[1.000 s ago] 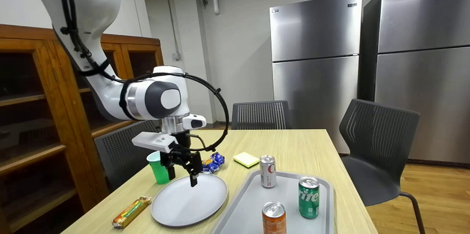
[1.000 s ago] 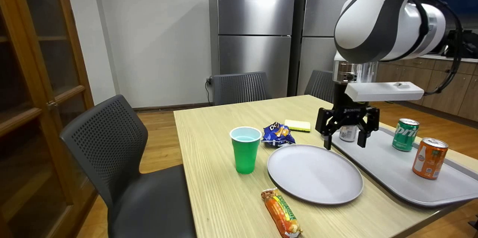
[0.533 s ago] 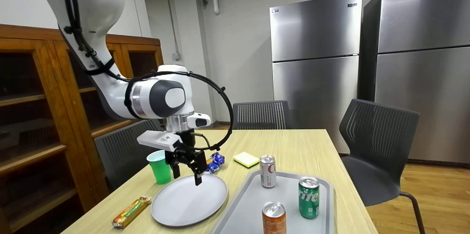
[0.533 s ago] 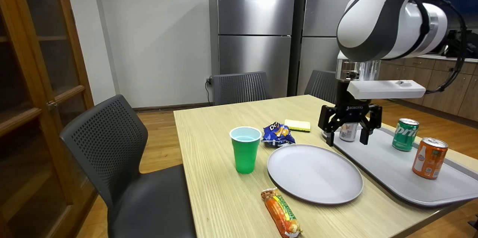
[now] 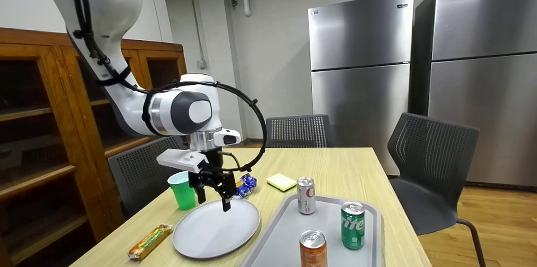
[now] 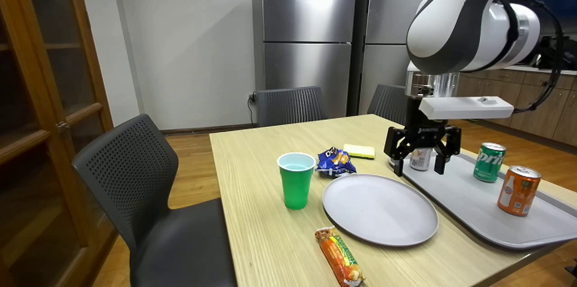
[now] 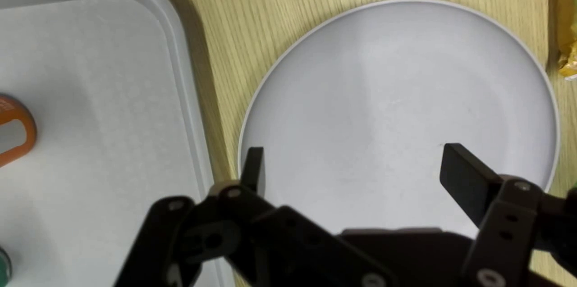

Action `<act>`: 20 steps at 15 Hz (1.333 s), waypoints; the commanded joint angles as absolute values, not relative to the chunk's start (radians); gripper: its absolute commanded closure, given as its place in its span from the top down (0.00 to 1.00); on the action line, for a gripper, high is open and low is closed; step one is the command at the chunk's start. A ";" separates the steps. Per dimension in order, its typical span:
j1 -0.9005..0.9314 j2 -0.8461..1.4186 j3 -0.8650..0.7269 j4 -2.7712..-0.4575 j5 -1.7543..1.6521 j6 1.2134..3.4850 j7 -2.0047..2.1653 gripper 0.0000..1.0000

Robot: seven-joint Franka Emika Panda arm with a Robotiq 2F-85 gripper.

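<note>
**Gripper point(image 7: 353, 161) spread wide, round plate point(image 7: 396, 79) below**

- Refrigerators point(image 5: 361, 40), two, steel; standing side by side in the background.
- Cabinet point(image 5: 69, 112), wooden, glass-fronted.
- Table point(image 6: 266, 242), pale wood grain.
- Robot arm point(image 5: 128, 107), white with grey caps; reaching in over the table.
- Chairs point(image 5: 434, 154), three, dark grey, perforated backs; set around the table.
- Tray point(image 7: 135, 75), grey, rounded corners; lying on the table, just beside the plate.
- Plate, pale grey, thin raised rim; flat on the table, between tray and cup point(image 6: 296, 183).
- Gripper, black; released, fingertips well apart, raised above the table and seen against the plate in the wrist view.
- Cup, green outside, pale inside; upright near the plate.
- Orange can point(image 6: 519, 192), green can point(image 5: 353, 227); upright on the tray.
- Silver can point(image 6: 420, 160); likewise upright there, partly masked by the gripper in an exterior view.
- Snack bag point(image 6: 336, 162), blue, crumpled; just beside the plate.
- Wrapped bar point(image 6: 340, 257), orange and yellow packaging; lying just beside the plate.
- Sponge point(image 5: 281, 182), yellow; flat on the table, near the snack bag.
</note>
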State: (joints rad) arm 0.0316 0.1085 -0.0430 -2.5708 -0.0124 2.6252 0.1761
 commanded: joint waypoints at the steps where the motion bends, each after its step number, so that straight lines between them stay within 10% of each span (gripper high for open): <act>1: 0.023 0.108 -0.035 -2.570 -0.014 2.623 0.177 1.00; 20: -0.083 0.308 -0.179 -2.263 -0.080 2.782 0.176 1.00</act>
